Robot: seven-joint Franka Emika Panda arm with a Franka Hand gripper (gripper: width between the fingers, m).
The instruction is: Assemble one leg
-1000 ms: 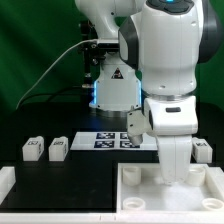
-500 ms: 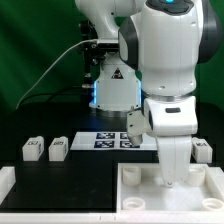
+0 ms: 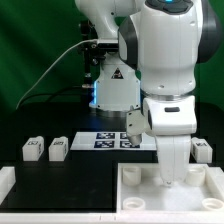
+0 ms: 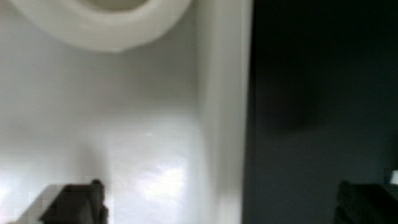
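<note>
White tabletop rim sits between the gripper's wide-spread, empty jaws. Closest leg lies near it, on the exterior view's right. Guessing it's letting go of that rim: I'd back away slow and square, no twisting.

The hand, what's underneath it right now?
The wrist view shows the white tabletop, a round socket and dark table beneath the open hand. In the exterior view the hand hides it.
</note>
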